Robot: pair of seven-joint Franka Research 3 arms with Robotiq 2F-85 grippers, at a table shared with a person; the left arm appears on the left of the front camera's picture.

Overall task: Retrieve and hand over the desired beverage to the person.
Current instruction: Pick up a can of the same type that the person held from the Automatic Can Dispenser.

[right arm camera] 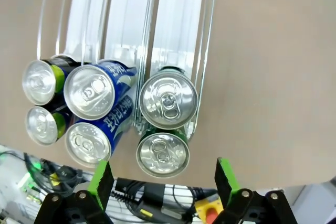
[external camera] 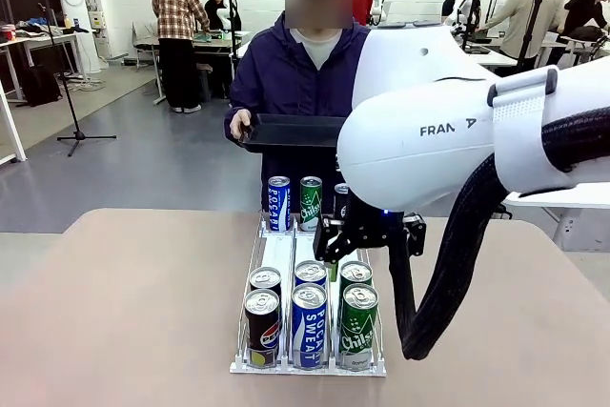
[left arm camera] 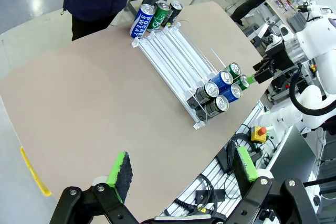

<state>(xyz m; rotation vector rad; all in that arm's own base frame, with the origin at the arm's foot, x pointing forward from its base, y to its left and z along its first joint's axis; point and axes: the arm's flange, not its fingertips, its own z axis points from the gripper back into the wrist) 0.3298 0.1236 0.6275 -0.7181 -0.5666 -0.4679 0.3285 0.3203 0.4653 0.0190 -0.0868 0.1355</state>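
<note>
Right gripper hung jaws wide, straight above the green cans at the rack's 5 o'clock corner, apparently lining up a pick. Person at 12 o'clock held a tray out, ready to receive. Left gripper spread too, parked well clear.

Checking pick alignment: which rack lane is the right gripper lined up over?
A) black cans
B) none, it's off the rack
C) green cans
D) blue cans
C: in the right wrist view the open right gripper straddles the green cans, and the front view puts it above that lane of the rack.
</note>
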